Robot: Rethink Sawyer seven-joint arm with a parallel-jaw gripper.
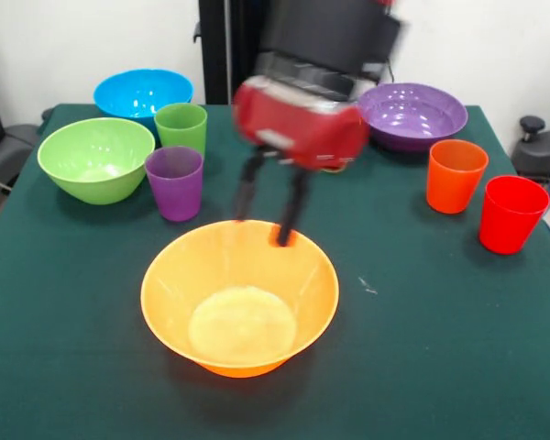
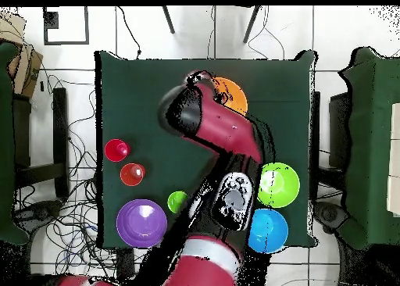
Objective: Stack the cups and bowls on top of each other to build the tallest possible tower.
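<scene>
Gripper [image 1: 266, 227] above far rim of orange bowl [image 1: 239, 298], fingers [image 1: 248, 192] spread, empty; purple cup [image 1: 175, 182] just beside, on worktop [image 1: 422, 330].

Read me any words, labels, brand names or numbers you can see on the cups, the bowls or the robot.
None can be read. The orange bowl, the purple cup and the other cups and bowls are plain plastic with no print. The arm's red housing is blurred; any marking there is unreadable.
</scene>
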